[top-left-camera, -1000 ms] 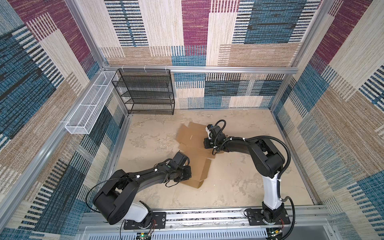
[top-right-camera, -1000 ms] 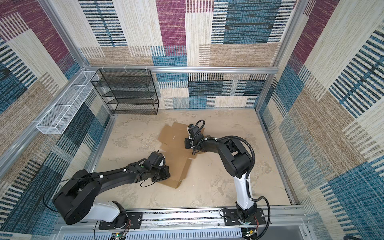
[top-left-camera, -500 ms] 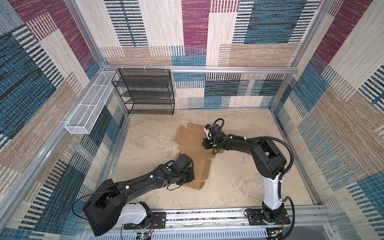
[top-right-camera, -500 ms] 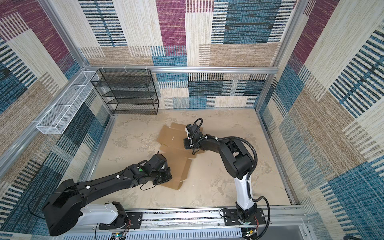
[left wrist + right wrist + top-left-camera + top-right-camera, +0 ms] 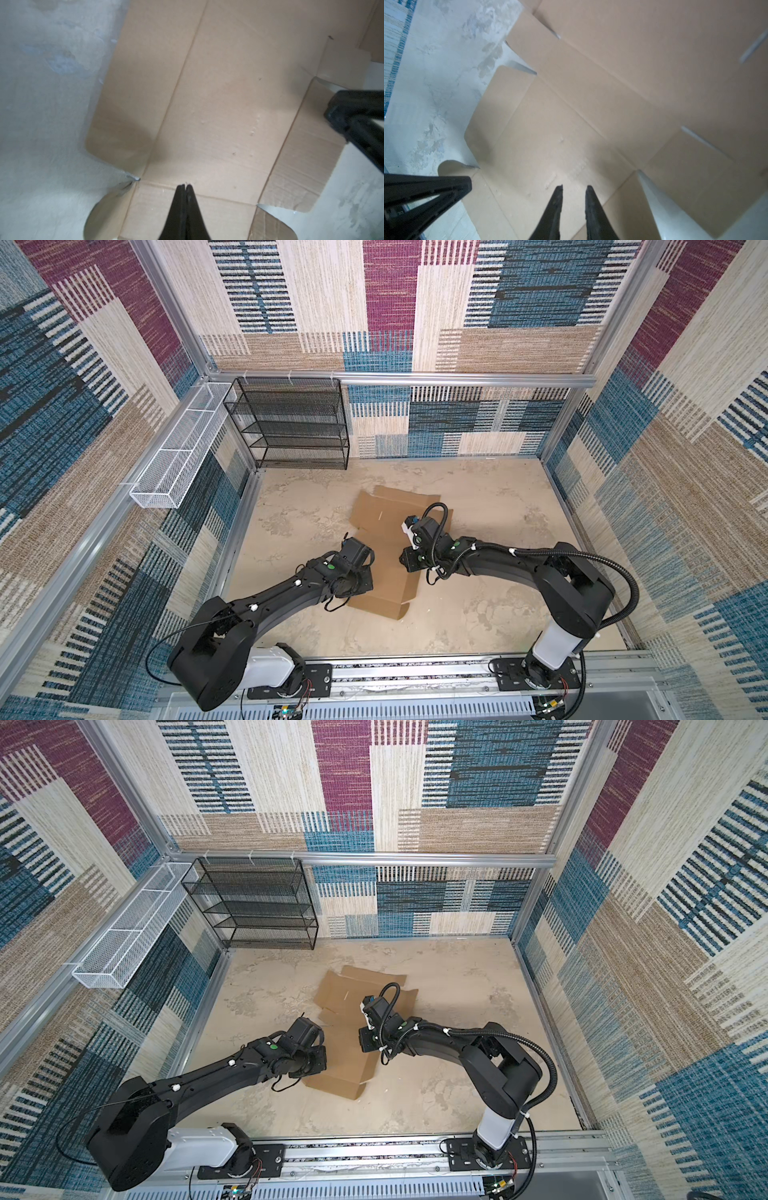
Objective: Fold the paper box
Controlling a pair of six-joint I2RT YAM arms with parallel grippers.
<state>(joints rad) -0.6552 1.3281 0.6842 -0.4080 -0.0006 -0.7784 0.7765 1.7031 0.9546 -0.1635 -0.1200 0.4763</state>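
My left gripper [image 5: 184, 188] is pinched shut, empty, over the flat paper box [image 5: 207, 104]; my right gripper [image 5: 574, 188] stands narrowly apart, holding nothing; uneven pressing could skid the sheet.

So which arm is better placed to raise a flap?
Probably right: the right end effector is open over the flat brown cardboard sheet; the left end effector is shut at a crease.

Black arms [image 5: 270, 610], white base segments [image 5: 268, 668], green wrist dots [image 5: 331, 567], looping black cables [image 5: 611, 565].
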